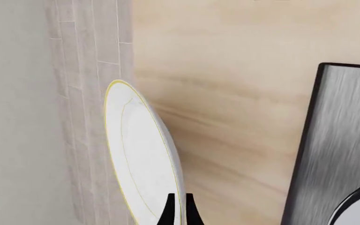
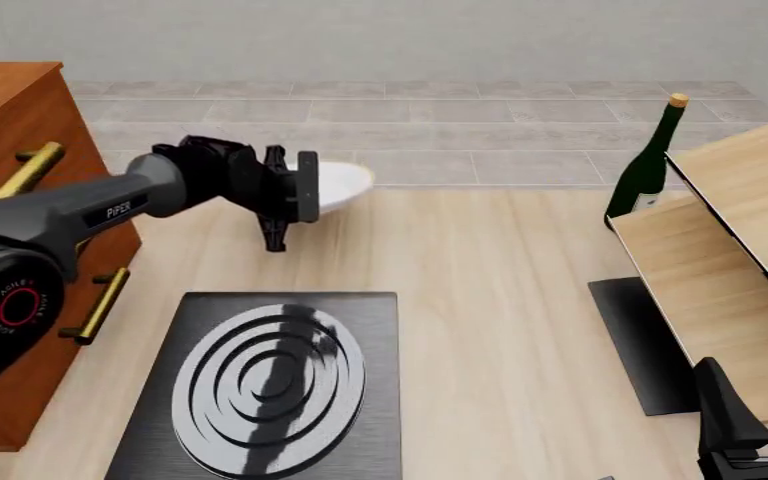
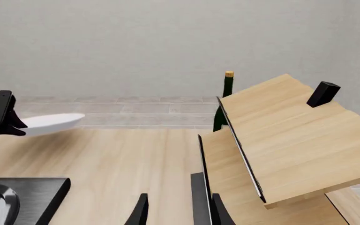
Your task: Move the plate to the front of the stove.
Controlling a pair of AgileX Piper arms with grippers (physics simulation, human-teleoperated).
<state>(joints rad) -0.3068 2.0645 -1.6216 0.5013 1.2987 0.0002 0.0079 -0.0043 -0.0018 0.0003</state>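
Front view: left claw (image 2: 293, 190) pinching the round white plate with thin gold-yellow rim (image 2: 337, 185), held in the air above the light wood worktop (image 2: 491, 290), beyond the far edge of the black square stove with silver-grey ring burner (image 2: 272, 385). "PIPER" lettering readable on the left arm (image 2: 120, 210). Left wrist view shows what the front view hides: fingertips (image 1: 167, 213) pressed onto the plate's rim, plate seen edge-on. Right wrist view only: plate tilted, its right side higher. Right claw (image 2: 758, 420) low at near right by the tilted light wood shelf unit (image 2: 731, 260), holding nothing; fingers spread in the right wrist view. Green wine bottle with cork (image 2: 648, 165) far right.
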